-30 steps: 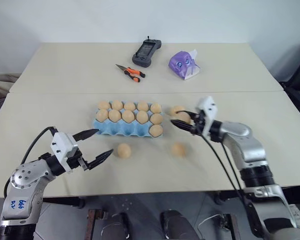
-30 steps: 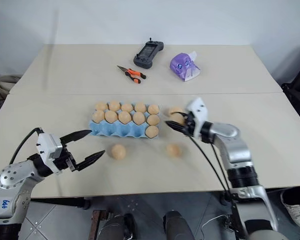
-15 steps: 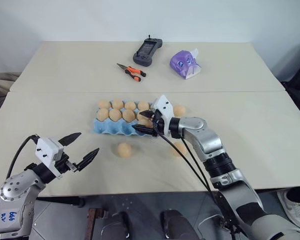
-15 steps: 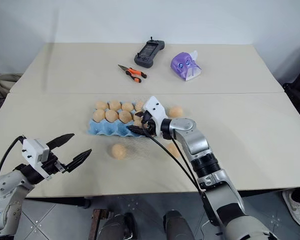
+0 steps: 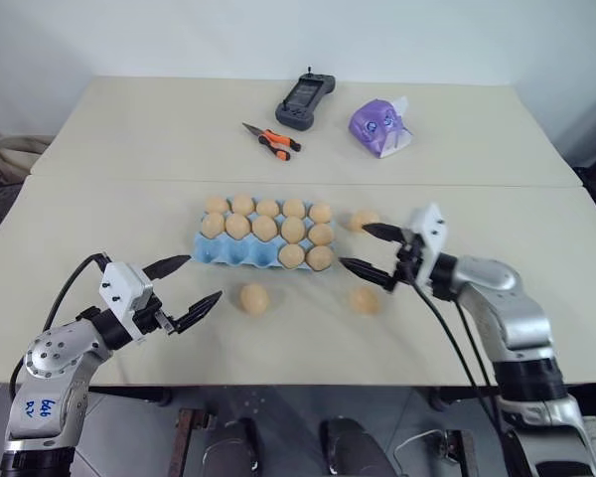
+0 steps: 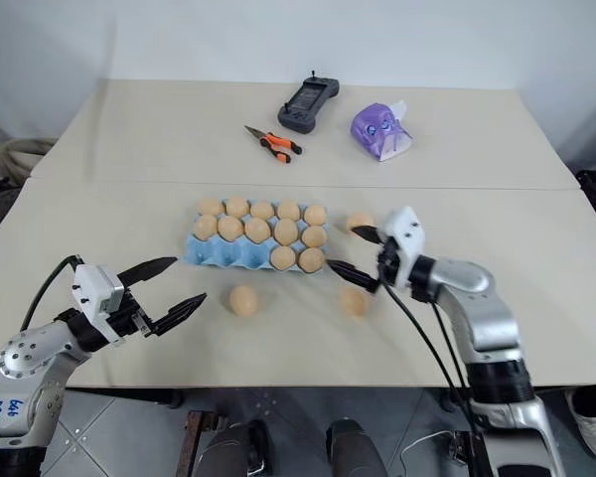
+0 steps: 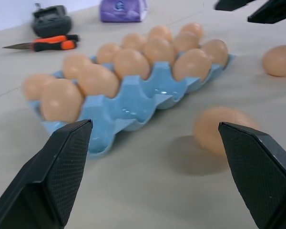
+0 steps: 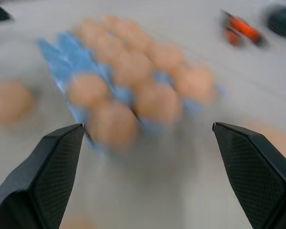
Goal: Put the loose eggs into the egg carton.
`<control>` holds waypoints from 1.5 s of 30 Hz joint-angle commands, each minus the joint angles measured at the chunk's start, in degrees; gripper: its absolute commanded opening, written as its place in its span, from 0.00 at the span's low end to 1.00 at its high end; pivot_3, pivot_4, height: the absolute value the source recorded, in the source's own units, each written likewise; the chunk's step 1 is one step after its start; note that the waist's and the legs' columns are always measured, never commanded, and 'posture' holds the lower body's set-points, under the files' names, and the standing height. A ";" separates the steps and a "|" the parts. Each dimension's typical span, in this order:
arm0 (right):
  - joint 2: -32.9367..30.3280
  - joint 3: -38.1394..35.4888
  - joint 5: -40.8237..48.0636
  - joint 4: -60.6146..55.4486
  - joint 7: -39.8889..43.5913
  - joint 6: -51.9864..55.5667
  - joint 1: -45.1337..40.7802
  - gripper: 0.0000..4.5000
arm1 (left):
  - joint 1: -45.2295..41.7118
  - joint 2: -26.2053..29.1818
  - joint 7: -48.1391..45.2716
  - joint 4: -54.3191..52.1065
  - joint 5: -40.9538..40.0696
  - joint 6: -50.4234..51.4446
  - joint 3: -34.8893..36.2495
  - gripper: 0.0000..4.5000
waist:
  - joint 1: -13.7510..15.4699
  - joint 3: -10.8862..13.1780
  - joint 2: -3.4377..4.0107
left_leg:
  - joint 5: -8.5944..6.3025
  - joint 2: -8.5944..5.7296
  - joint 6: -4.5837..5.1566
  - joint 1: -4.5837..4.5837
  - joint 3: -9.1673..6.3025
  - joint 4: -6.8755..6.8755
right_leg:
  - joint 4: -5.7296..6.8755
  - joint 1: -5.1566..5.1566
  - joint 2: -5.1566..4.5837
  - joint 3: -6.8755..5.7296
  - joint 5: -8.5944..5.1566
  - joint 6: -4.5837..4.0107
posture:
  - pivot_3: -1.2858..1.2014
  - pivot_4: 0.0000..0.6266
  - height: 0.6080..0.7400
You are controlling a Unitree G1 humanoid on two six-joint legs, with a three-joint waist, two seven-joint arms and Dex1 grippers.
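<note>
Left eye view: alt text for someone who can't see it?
A light-blue egg carton holding twelve eggs sits mid-table, with three loose eggs on the table beside it: one in front, two by its right end. The open left gripper and open right gripper flank it, both empty. Pliers, a black controller and a purple pack lie at the far side.

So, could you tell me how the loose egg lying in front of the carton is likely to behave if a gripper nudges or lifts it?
The egg is smooth and oval and rests on the flat table with nothing beside it, so a nudge would probably roll it in a curve. Its rounded shell could slip between narrow black fingers. It looks like a thin shell, likely to crack under a hard squeeze.
</note>
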 commanded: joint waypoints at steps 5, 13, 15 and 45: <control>-2.64 -15.22 3.57 -7.27 1.40 -11.86 20.87 1.00 | -5.60 1.93 -7.29 6.59 0.80 -2.25 -3.64 1.00 | -0.46 0.01 0.00 | 0.02 0.03 -0.04 0.10 0.05 -0.08 | -0.07 0.07 0.12 0.08 0.00 0.01 | 0.52 0.24 1.00; -2.73 -14.78 3.26 -5.42 4.11 -19.60 31.00 1.00 | -10.44 1.63 -12.41 10.58 1.20 -5.57 -6.45 1.00 | -0.50 0.01 0.00 | -0.16 -0.01 -0.27 0.70 -0.06 -0.07 | -0.19 0.82 -0.03 0.01 0.06 0.06 | 0.52 0.24 1.00; -3.23 -13.78 4.00 -6.55 4.37 -18.83 30.48 1.00 | -11.00 1.67 -12.84 11.03 0.79 -5.39 -6.35 1.00 | -0.42 0.00 0.00 | -0.18 -0.02 -0.24 0.71 -0.06 -0.07 | -0.23 0.87 -0.07 0.00 0.08 0.06 | 0.52 0.24 1.00; -1.27 11.00 0.03 -3.08 3.04 -3.54 1.54 0.36 | -2.93 1.69 -9.63 0.03 -2.38 -0.85 -1.70 1.00 | -0.28 0.01 0.00 | -0.19 0.15 0.00 0.52 -0.06 0.03 | -0.35 0.72 0.04 -0.02 0.03 -0.01 | 0.52 0.24 1.00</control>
